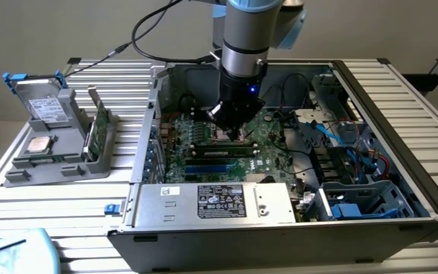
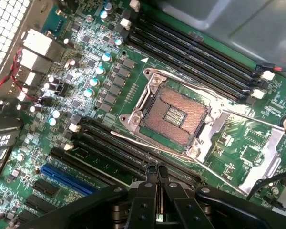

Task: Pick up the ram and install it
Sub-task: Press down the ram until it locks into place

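Note:
My gripper (image 1: 234, 132) is down inside the open computer case (image 1: 401, 103), just above the motherboard (image 1: 203, 128), with its two fingers pressed together and nothing between them. In the wrist view the shut fingertips (image 2: 156, 172) hover over the black memory slots (image 2: 128, 152) beside the open processor socket (image 2: 174, 114). In the exterior view, a long narrow ram stick (image 1: 223, 152) lies seated in a slot just in front of the gripper. A second green ram stick (image 1: 97, 128) stands on edge in the grey holder (image 1: 59, 165) at the exterior view's left.
The grey holder also carries a boxy drive with a white label (image 1: 44, 105) and a square silver processor (image 1: 38, 144). The power supply (image 1: 219, 202) fills the case's near side. Blue and black cables (image 1: 341, 142) crowd the exterior view's right. Capacitors (image 2: 97, 71) stand near the slots.

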Controlling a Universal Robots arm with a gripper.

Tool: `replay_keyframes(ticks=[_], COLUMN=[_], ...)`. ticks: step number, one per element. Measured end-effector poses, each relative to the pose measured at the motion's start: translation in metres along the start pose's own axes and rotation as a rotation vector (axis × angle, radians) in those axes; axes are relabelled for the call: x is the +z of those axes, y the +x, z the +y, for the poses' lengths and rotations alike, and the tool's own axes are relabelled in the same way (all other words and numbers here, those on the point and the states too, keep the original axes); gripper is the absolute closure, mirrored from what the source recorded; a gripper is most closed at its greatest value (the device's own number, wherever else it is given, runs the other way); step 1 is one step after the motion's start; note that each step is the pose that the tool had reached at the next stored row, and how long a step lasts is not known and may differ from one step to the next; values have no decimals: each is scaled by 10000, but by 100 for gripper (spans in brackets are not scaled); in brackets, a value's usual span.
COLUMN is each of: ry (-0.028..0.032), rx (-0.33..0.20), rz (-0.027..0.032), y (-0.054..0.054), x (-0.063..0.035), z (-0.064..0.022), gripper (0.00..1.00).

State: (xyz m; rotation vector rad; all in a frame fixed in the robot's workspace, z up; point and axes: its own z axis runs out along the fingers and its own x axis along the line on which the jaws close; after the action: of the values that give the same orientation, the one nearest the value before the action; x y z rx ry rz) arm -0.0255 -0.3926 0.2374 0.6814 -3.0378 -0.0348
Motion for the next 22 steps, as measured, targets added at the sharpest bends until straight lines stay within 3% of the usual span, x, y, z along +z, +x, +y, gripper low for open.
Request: replay_keyframes(ticks=[16, 22], ry=[38, 42], rx=[2004, 2809], rz=[-230, -291], y=[0, 0], x=[0, 0], z=[0, 0], gripper=[89, 89])
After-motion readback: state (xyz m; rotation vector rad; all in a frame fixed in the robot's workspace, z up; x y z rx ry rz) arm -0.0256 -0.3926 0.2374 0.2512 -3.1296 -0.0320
